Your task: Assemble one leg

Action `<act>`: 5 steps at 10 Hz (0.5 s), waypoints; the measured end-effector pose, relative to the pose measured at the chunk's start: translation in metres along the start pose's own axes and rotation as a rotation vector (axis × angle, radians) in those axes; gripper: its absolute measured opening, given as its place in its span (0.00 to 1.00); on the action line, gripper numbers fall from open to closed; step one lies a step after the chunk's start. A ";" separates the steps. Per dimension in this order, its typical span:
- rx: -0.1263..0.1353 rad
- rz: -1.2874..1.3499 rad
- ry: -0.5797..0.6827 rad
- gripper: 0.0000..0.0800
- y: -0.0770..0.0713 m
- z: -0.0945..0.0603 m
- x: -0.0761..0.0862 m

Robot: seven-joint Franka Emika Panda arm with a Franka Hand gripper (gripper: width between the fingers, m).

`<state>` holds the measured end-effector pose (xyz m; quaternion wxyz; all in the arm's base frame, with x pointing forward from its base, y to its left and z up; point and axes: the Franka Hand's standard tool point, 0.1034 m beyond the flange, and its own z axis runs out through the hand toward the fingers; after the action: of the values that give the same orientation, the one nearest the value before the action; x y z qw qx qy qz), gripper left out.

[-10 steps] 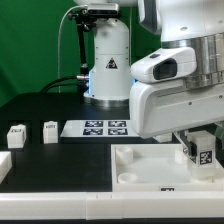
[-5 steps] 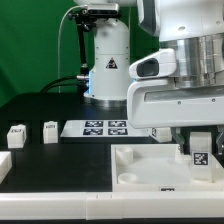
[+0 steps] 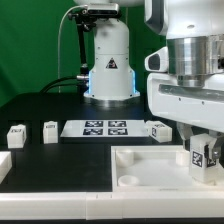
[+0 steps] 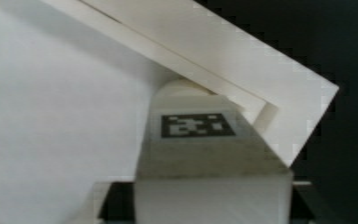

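Arm (image 3: 190, 85) comes down from above over the table's front corner on the exterior view's right. Wrist vertical, hand pointing straight down. Gripper (image 3: 203, 163) sits low, close to the surface. Fingers (image 4: 115, 202) clamp the leg (image 4: 202, 150) from both sides, leg upright between them. Base (image 3: 110, 60) at the table's far edge.

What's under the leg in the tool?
Under the leg, held in the tool, lies the white panel, near its corner. The leg covers the spot directly below, so a socket or contact cannot be seen.
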<state>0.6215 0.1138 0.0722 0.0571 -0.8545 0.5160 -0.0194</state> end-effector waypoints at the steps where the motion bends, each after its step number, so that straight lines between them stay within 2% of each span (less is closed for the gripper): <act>1: 0.003 -0.035 0.000 0.37 0.000 0.000 0.001; 3: 0.004 -0.125 -0.001 0.37 0.000 0.000 0.000; 5: 0.004 -0.360 -0.003 0.68 0.000 0.002 -0.004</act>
<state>0.6203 0.1175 0.0707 0.0552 -0.9329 0.3547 -0.0292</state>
